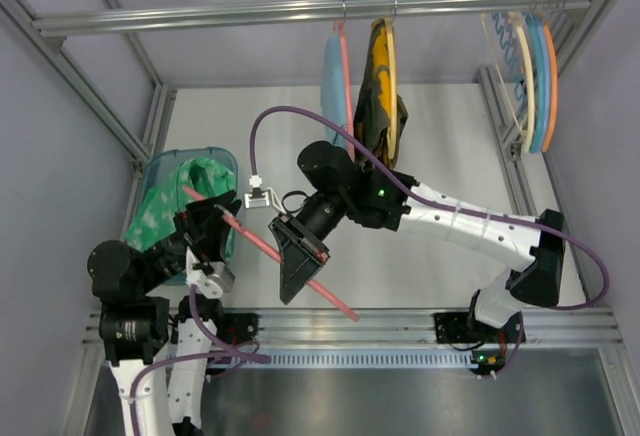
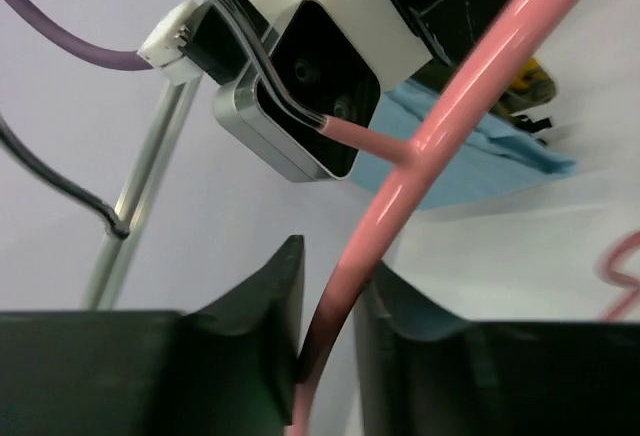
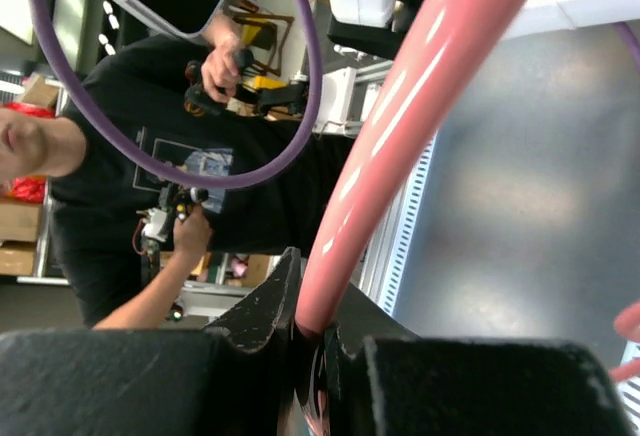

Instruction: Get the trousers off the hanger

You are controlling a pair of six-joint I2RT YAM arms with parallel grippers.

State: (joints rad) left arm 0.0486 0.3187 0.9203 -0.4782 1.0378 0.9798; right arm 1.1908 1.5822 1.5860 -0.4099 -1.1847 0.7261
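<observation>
1. Nearest, at the right gripper [image 1: 297,278]: squeezed all the way shut on the hanger [image 1: 258,243], pinching its pink bar with no gap to see in the right wrist view.
2. A bit further, at the left gripper [image 1: 215,224]: closed in to a small gap, with another pink part of the hanger between the fingers [image 2: 265,306]. Touching on one side for sure. Looks like a hold, but hard to tell how tight.
3. So, held at two spots, slanting above the table [image 1: 440,136], bare, with no cloth on it. Off the rail too, with the metal hook [image 2: 255,51] curling free near the right wrist.
4. Just behind the left gripper, down in the teal basket [image 1: 192,156]: the trousers [image 1: 165,211], green with pale spots, bunched in a soft heap. From above, crossed by one end of the hanger. Cannot tell whether touching.
5. Main job done, by the look of it: trousers off, hanger bare. Seems to be the tidy-up step now, passing along or putting away the hanger.
6. Next, best to let go with only one gripper at a time, so as not to drop it. Mind the hook, easy to snag.
7. Farthest back, on the rail [image 1: 300,11]: a light blue garment [image 1: 332,86] and a yellow-and-black garment [image 1: 380,86] hanging side by side, with spare hangers [image 1: 530,66] well off to the right. Leave those alone.
</observation>
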